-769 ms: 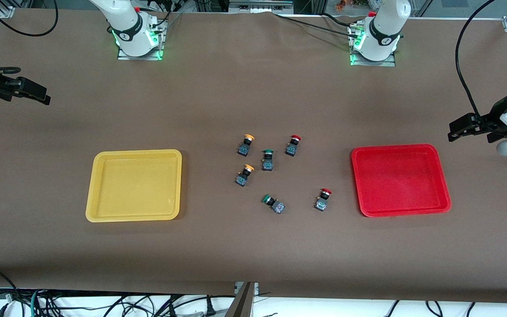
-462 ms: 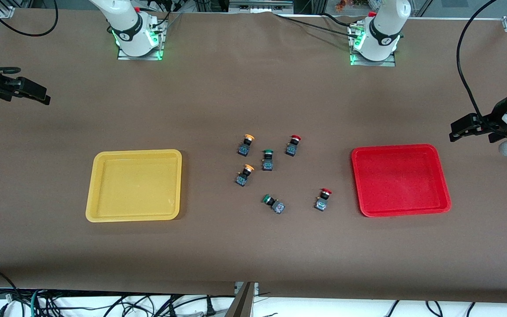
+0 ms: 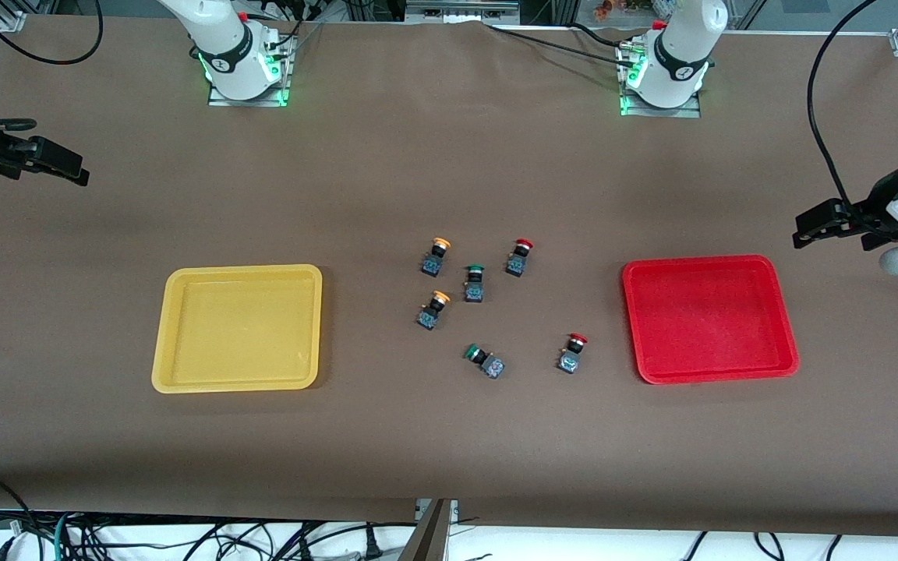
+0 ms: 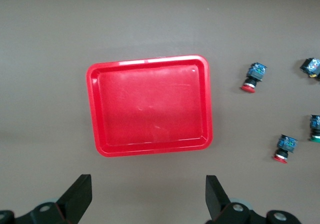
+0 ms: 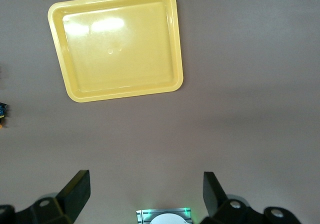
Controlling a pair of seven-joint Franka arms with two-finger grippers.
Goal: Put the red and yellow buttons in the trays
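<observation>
Two yellow-capped buttons and two red-capped buttons lie on the brown table between the trays. The yellow tray lies toward the right arm's end and the red tray toward the left arm's end; both are empty. My left gripper is open and empty, up over the table near the red tray's corner. Its wrist view shows the open gripper, the red tray and both red buttons. My right gripper is open and empty over the table's right-arm end. Its wrist view shows the open gripper and the yellow tray.
Two green-capped buttons lie among the red and yellow ones. The arm bases stand along the table edge farthest from the front camera. Cables hang below the nearest edge.
The left gripper has shifted very slightly. The buttons, the trays and the right gripper have not moved.
</observation>
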